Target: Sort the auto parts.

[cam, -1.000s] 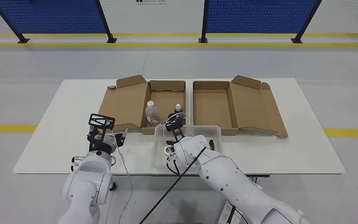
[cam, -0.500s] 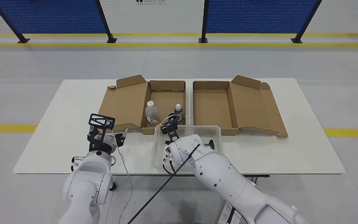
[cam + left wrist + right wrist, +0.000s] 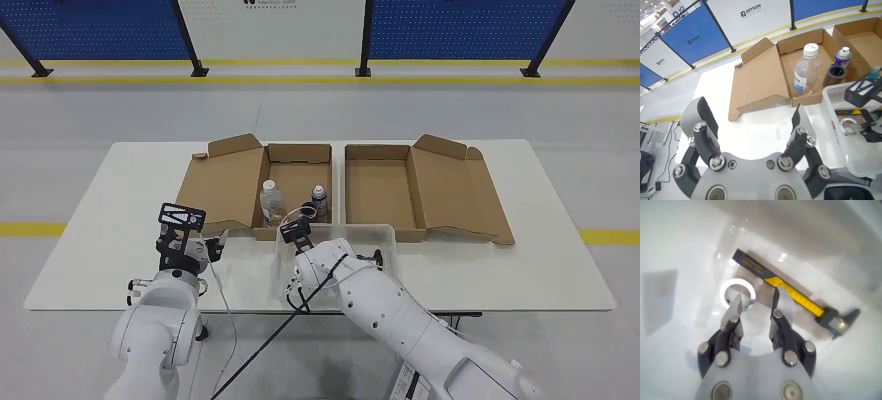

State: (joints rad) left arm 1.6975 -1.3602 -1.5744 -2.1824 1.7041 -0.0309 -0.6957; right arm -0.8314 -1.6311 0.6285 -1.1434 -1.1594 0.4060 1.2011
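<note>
Inside the clear plastic bin (image 3: 829, 106) lie a silver split ring (image 3: 737, 292) and a black-and-yellow digital caliper (image 3: 791, 291). My right gripper (image 3: 757, 298) hangs open low in the bin. One fingertip (image 3: 738, 301) sits over the ring's hole and the other beside the caliper's beam. My left gripper (image 3: 750, 111) stands open above bare table to the left of the bin, holding nothing. The left cardboard box (image 3: 300, 165) holds a clear water bottle (image 3: 807, 70), a spray can (image 3: 842, 56) and a dark cylindrical bearing (image 3: 834, 75).
A second open cardboard box (image 3: 380, 190) lies to the right of the first, its flap spread toward the table's right end. The bin (image 3: 385, 232) sits in front of both boxes. Bare white table (image 3: 130, 200) lies to the left.
My right arm has swung left and down into the bin, bringing its open gripper over the ring. The left arm has not moved.
</note>
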